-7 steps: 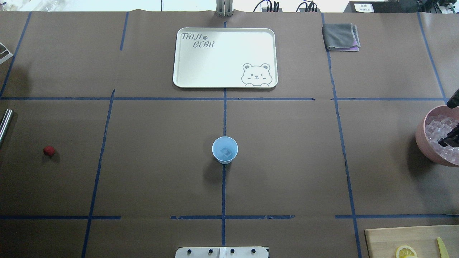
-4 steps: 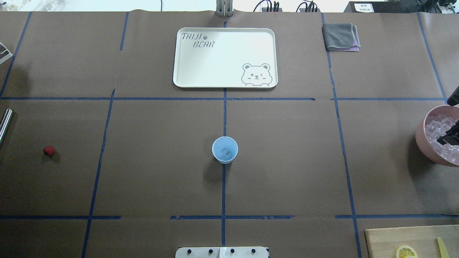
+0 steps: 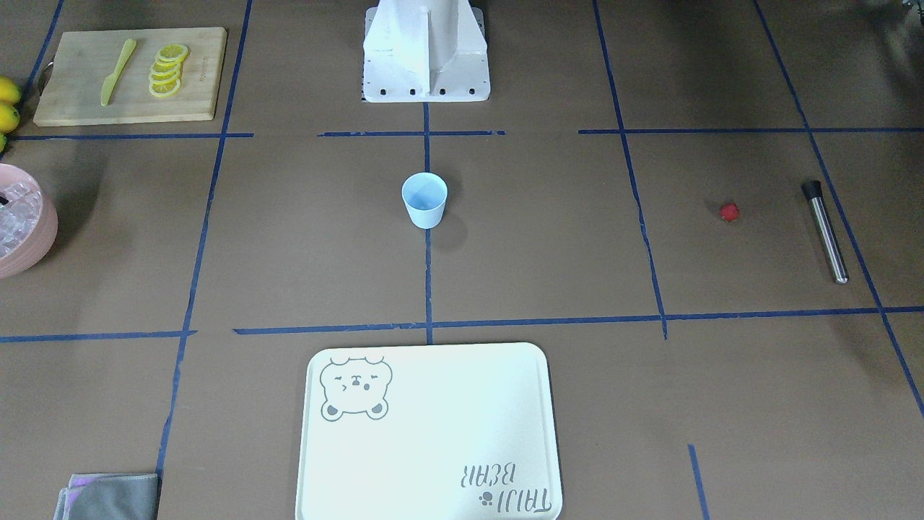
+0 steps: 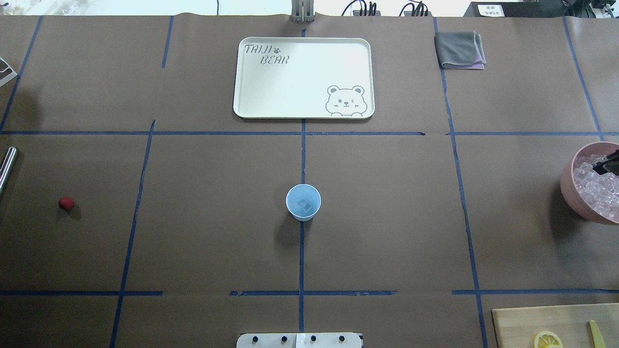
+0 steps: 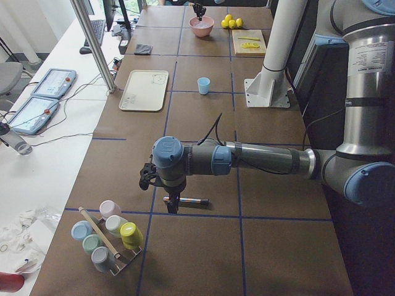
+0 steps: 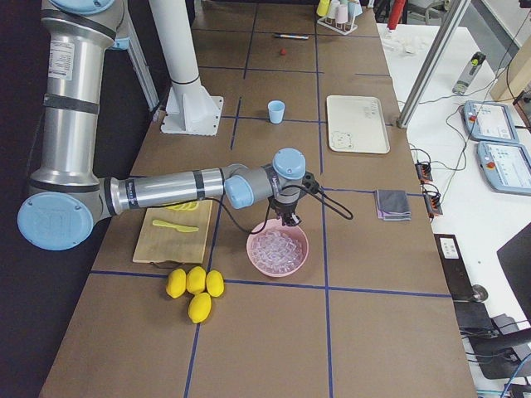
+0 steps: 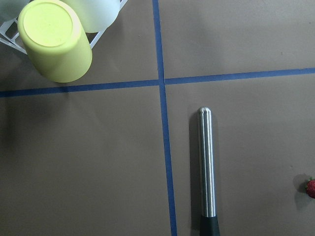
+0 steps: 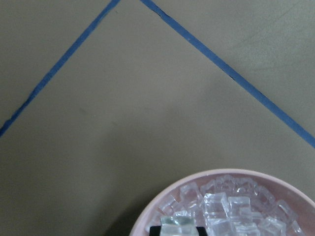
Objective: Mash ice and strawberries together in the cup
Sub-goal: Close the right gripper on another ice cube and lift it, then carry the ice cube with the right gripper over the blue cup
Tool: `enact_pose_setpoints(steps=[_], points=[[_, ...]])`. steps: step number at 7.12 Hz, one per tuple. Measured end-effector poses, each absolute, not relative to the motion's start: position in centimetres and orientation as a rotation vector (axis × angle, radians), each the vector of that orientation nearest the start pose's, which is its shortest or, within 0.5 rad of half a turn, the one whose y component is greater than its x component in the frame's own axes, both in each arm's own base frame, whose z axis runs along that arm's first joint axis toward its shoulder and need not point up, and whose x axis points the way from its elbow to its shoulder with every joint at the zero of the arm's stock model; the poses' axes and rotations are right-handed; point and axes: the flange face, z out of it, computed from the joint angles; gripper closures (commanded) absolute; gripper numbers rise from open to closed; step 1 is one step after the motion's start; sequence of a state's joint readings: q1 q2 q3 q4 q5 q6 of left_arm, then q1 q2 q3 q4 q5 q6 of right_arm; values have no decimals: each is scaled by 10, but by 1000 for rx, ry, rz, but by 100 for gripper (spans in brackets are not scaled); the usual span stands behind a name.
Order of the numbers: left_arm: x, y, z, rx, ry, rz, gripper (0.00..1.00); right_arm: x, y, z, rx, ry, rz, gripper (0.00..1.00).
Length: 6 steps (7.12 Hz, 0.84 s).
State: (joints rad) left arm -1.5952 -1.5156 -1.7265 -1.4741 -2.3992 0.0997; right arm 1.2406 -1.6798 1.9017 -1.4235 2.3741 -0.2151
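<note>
Ice cube (image 8: 177, 226) pinched in narrowly parted right pincer (image 4: 610, 165) above pink bowl (image 4: 567, 186).

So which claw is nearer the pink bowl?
Right. The right claw hangs over the pink bowl; the left claw is far off at the opposite end, over the muddler.

Brown-papered table (image 4: 203, 217), blue tape grid. Centre: light-blue cup (image 4: 303, 203). Far edge, middle — cream tray (image 4: 300, 77); grey cloth (image 4: 459, 49) further right. Toward the right edge: pink bowl (image 4: 570, 191). Robot-side edge, right: wooden board (image 4: 541, 324). Toward the left edge — strawberry (image 4: 66, 203), steel rod (image 3: 826, 231) near it.
</note>
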Motion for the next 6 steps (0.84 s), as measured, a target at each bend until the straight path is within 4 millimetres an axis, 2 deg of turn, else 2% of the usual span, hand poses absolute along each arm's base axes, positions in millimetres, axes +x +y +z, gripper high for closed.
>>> enact_pose_setpoints(steps=[2,3,5,6], points=[[-71,-465,614,55,827,72,0,-107,-483,446,285,-850,-566,100],[-71,-465,615,55,827,73,0,-134,-495,402,265,-878,-494,100],[-71,-465,615,54,828,73,0,-220,-495,319,199,-928,-366,100],[-71,-465,615,54,827,73,0,-276,-482,281,166,-929,-292,100]])
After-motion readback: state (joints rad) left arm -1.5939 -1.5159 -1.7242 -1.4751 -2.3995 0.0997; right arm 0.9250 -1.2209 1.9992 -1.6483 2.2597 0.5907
